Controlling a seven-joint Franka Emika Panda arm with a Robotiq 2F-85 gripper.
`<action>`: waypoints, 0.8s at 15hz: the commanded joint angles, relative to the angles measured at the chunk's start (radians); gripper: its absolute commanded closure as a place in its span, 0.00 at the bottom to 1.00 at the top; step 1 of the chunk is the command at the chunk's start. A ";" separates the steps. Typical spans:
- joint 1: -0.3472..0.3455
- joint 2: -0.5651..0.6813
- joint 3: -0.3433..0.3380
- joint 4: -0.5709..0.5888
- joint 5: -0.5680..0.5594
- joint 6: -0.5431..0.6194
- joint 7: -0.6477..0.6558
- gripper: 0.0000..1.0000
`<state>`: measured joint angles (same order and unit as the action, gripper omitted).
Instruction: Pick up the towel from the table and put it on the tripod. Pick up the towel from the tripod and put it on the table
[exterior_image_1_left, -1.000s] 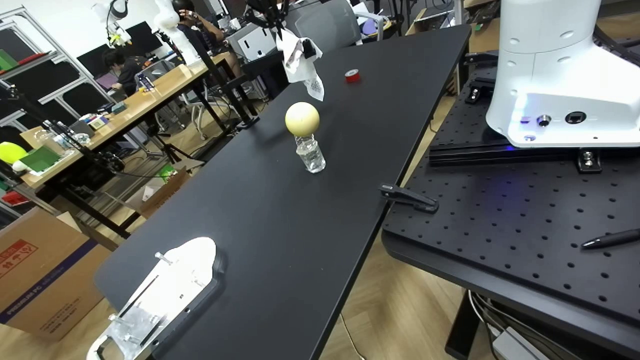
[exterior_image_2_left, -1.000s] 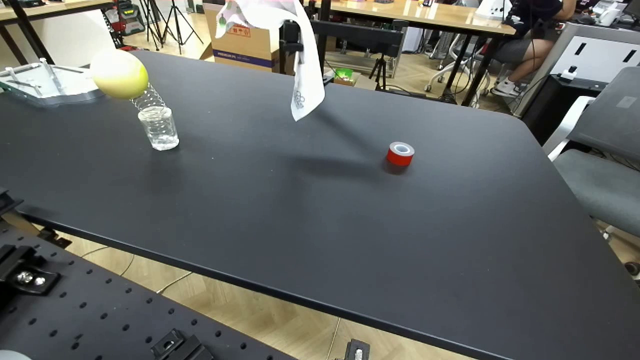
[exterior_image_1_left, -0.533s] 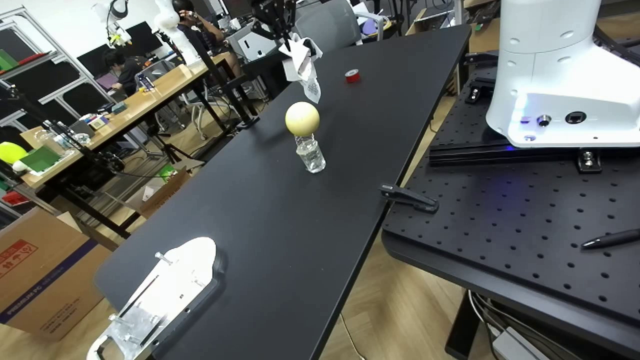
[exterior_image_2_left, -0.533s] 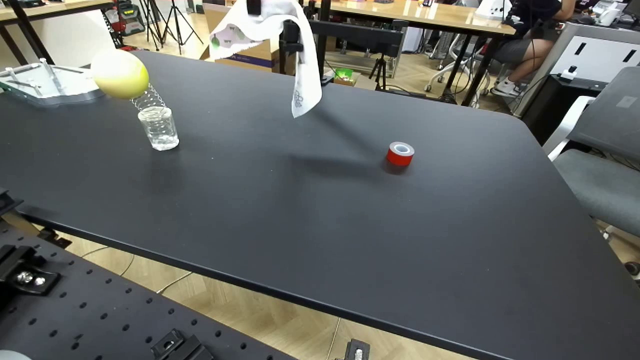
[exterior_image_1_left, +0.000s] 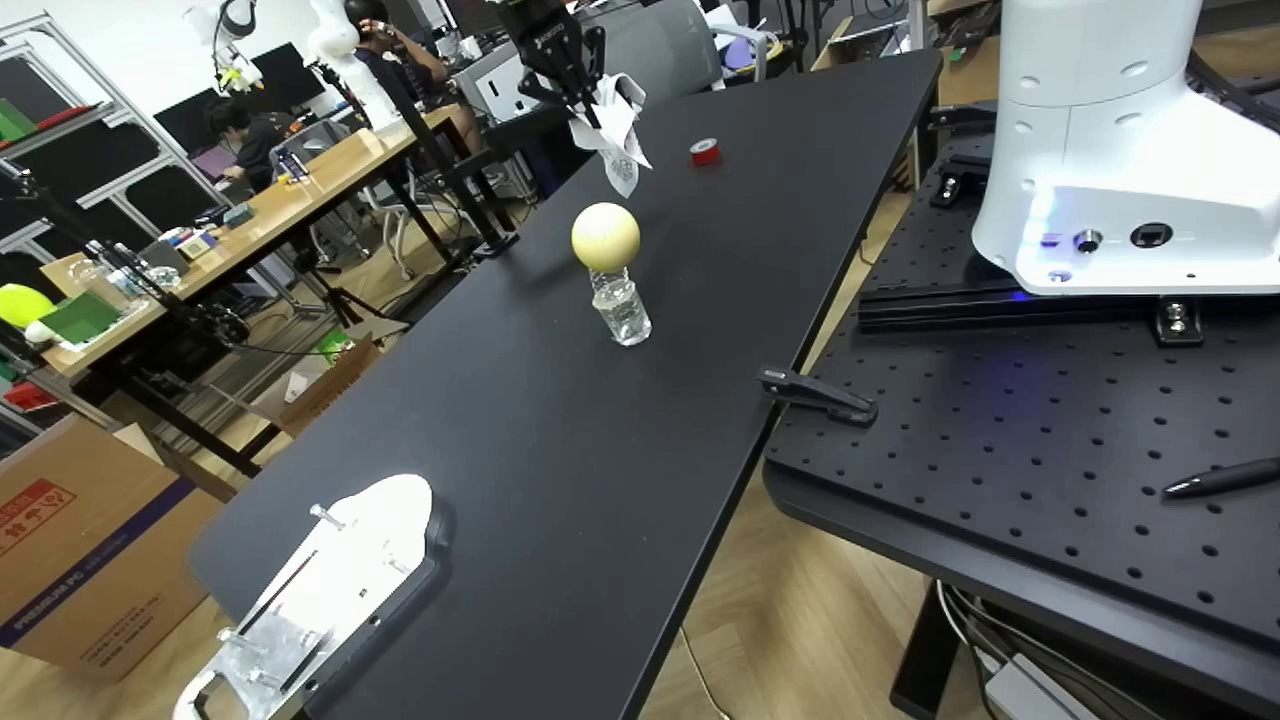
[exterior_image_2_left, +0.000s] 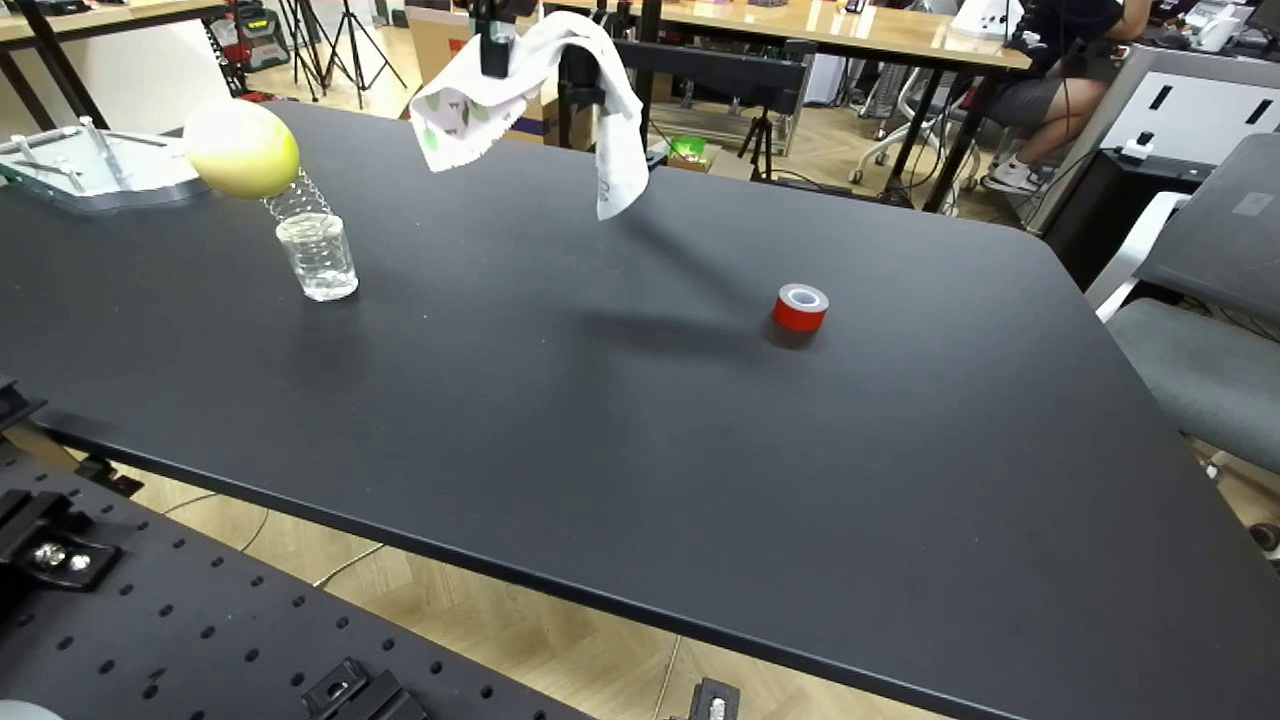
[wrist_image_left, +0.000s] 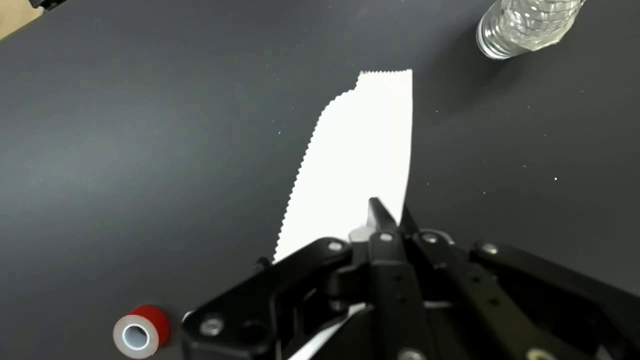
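Observation:
The white towel (exterior_image_2_left: 625, 170) hangs in the air above the black table (exterior_image_2_left: 700, 450), one flap on each side of a fixed black bracket end (exterior_image_2_left: 580, 75). Whether it rests on that bracket I cannot tell. My gripper (exterior_image_1_left: 588, 114) is shut on the towel; in the wrist view the cloth runs out from between the fingertips of the gripper (wrist_image_left: 389, 203). The tripod, a clear ribbed stand with a pale yellow ball (exterior_image_1_left: 606, 238), is upright on the table, apart from the towel. In the wrist view only part of its clear base (wrist_image_left: 520, 30) shows.
A roll of red tape (exterior_image_2_left: 800, 307) lies on the table near the hanging towel. At one end rests a white oblong thing (exterior_image_1_left: 380, 530) with a clear tray. A black post stands at the table's far edge. The robot's white base (exterior_image_1_left: 1120, 150) is on a perforated bench.
My gripper has come lower, still shut on the towel. The held part of the cloth has dropped with it, while the corner hanging on the far side has risen slightly.

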<state>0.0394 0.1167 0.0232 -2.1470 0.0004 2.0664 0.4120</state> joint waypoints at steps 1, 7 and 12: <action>0.006 0.008 -0.001 0.002 0.019 -0.015 -0.013 0.73; 0.022 -0.018 0.008 0.008 -0.009 -0.023 0.004 0.38; 0.043 -0.078 0.017 0.003 -0.103 -0.021 0.029 0.05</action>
<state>0.0708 0.0931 0.0379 -2.1392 -0.0402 2.0654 0.4086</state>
